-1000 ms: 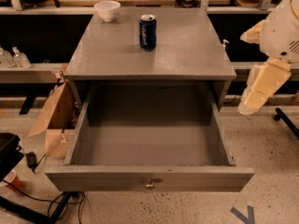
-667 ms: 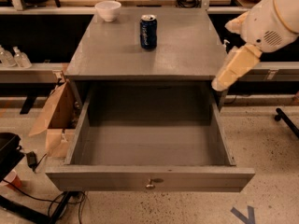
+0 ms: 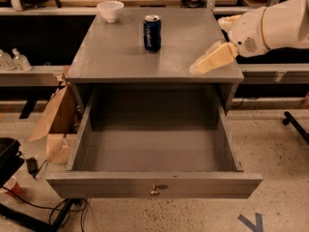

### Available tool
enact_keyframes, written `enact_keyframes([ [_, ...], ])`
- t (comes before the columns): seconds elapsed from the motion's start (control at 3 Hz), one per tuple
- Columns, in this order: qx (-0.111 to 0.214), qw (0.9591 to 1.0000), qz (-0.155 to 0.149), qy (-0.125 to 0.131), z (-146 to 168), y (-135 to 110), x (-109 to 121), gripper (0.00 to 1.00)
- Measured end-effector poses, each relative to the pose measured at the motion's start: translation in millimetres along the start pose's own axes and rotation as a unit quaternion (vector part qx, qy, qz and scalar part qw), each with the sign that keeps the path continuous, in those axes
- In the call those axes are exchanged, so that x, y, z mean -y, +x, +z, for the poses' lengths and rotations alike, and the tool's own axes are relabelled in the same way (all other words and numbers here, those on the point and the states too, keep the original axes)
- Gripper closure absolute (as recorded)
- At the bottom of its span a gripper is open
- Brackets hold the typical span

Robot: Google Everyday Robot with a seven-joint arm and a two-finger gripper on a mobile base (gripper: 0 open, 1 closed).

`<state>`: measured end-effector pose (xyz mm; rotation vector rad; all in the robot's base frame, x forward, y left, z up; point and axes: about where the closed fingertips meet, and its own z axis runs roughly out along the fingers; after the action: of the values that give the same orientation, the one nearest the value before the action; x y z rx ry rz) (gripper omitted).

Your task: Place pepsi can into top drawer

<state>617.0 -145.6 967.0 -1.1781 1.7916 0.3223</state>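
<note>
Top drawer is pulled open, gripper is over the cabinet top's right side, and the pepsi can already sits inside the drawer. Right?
Not quite. The camera view shows the pepsi can standing upright on the cabinet top, not inside the open top drawer. The gripper is over the cabinet top's right side, as you said.

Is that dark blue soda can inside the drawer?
No, the dark blue can stands on the grey cabinet top, left of the pincer.

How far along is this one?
Done: the top drawer stands open, empty. In hand: the gripper hovers over the right side of the cabinet top, apart from the pepsi can. Left: grasp the upright can, place it in the drawer.
</note>
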Motion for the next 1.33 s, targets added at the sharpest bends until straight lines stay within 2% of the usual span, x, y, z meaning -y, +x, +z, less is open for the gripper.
enact_keyframes([
  [0.33, 0.062, 0.9969, 0.029, 0.037, 22, -7, 18, 0.00],
  [0.67, 0.078, 0.9947, 0.033, 0.059, 25, -14, 29, 0.00],
  [1.0, 0.083, 0.9942, 0.035, 0.058, 28, -15, 30, 0.00],
  [1.33, 0.137, 0.9887, 0.038, 0.050, 69, -30, 59, 0.00],
])
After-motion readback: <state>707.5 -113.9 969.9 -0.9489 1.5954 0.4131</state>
